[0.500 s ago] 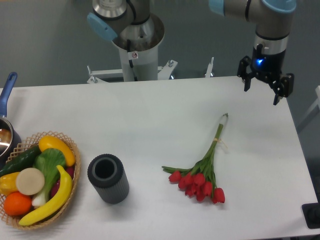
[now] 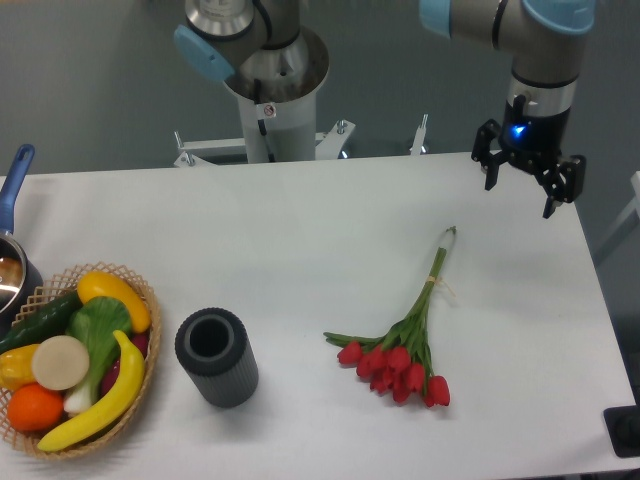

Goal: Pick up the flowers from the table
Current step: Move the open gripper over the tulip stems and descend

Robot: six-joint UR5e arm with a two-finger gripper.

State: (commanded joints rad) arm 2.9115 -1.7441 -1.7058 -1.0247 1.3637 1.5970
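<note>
White table (image 2: 300, 230): wicker basket (image 2: 140, 375) and grey cylinder (image 2: 216, 357) at left unchanged, flowers (image 2: 405, 350) lie flat right of centre, unmoved. Gripper (image 2: 527, 190), fingers spread and empty, has barely moved, still near far right edge.

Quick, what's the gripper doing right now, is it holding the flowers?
Gripper: open, holding nothing, up near the table's far right edge. The flowers lie on the table, untouched.

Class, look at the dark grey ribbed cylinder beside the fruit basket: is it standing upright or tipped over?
Upright. The grey cylinder stands on its base on the table, its round open mouth facing up beside the basket.
</note>
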